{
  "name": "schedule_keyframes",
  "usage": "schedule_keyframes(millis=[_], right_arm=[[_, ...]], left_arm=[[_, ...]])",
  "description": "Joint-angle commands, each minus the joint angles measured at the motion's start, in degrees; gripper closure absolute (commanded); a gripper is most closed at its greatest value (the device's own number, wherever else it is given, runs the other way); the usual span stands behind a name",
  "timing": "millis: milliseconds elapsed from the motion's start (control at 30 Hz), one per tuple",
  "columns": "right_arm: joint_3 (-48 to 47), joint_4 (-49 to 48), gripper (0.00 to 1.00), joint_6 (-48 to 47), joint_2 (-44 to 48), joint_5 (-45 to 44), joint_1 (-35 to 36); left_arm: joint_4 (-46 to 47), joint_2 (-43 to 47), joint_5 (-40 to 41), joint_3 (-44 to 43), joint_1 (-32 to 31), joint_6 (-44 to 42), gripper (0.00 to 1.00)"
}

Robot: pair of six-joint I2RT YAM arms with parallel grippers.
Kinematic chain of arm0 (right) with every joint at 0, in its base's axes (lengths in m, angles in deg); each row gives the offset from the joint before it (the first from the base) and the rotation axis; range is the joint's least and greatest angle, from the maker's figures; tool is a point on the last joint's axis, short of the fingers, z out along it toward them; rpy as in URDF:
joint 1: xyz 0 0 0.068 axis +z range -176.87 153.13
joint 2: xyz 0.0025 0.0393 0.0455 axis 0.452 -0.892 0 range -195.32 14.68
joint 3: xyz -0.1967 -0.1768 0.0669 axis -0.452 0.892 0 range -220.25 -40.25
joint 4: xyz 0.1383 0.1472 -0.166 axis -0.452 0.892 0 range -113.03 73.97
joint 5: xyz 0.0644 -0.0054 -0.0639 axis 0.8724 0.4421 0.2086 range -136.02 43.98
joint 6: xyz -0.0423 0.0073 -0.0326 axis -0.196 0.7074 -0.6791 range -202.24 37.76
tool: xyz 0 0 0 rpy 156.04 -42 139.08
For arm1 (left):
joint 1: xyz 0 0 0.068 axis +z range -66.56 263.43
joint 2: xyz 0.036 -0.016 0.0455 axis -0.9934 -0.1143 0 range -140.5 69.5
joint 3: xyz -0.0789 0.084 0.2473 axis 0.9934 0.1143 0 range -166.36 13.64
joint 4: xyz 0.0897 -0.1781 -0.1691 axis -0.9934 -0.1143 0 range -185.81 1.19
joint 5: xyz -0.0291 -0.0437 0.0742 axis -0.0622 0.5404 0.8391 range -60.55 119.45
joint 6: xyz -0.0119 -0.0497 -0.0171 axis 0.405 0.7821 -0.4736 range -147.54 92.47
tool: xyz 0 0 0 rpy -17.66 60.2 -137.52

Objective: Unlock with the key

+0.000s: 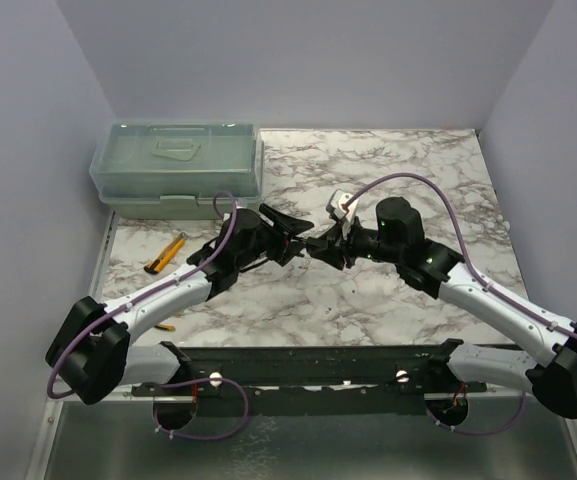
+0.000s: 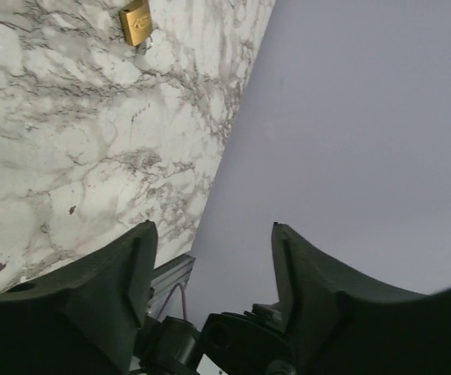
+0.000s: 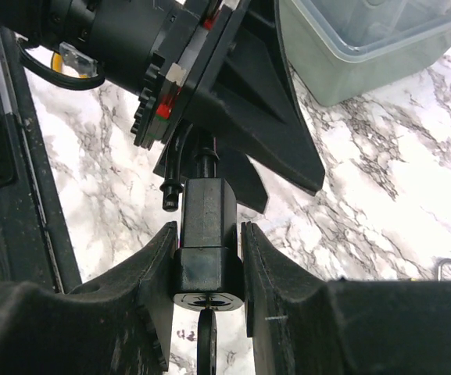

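The marble bench [image 1: 388,290] fills most of the top view, with a dark rail [image 1: 308,362] across its near edge. The left arm [image 1: 158,300] and right arm [image 1: 488,300] reach inward from its two ends, and their wrists meet over the middle of the bench. A clear lidded plastic box [image 1: 178,165] stands at the far left corner, shut.

The left fingers [image 2: 108,289] are spread wide, with nothing between their tips. Through the gap, the left wrist view shows the bench, the wall and black parts of the right arm. The right fingers [image 3: 280,297] are closed narrow on a black block [image 3: 205,234], pressing it from both sides. The block stands upright in the right wrist view, and a thin black stem rises from its far end to the underside of the left wrist assembly. Whether the two touch, I cannot tell.

A yellow-handled tool [image 1: 165,254] lies on the bench left of the left arm, near the front of the box. A brass padlock [image 2: 135,21] lies flat on the marble at the top of the left wrist view, well apart from the left fingers. A small metal loop [image 3: 448,269] shows at the right edge of the right wrist view.

The key is not plainly visible. A thin dark sliver [image 3: 205,344] pokes from the near face of the block, between the right fingers, but it is seen too edge-on to tell whether it is the key.
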Motion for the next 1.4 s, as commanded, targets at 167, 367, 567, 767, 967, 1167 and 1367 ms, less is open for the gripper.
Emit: schedule_keyframes(millis=[167,367,567,767,967,1167,1367], right_arm=[[2.8,-4.4,1.0,2.7,5.2,-2.8,0.0],[4.9,-5.6,1.0,6.8,5.2,-3.3,-0.1],[6.9,-12.4,1.0,12.0,5.6,-1.4,0.0],[8.7,-18.3,1.0,16.4,6.1,1.2,0.0],[11.8,-24.1,1.0,20.4,6.8,-0.6,0.0],[13.7,-27.3,1.0,22.6,6.7,-4.5,0.0],[14.8,-30.9,1.0,24.8,6.7,-5.8,-0.1]], left_arm=[[-3.4,1.2,-6.7,-2.3,3.8,-9.1,0.17],[-1.7,5.1,-6.9,-1.5,4.7,-11.9,0.26],[-0.4,7.4,-8.2,-2.1,4.7,-16.6,0.32],[-0.4,7.5,-8.7,-1.8,4.8,-17.8,0.36],[-0.4,7.7,-9.6,-1.7,4.8,-18.6,0.45],[-0.4,7.5,-11.4,-2.1,4.8,-18.7,0.47],[-0.1,6.6,-13.0,-2.4,4.8,-18.7,0.45]])
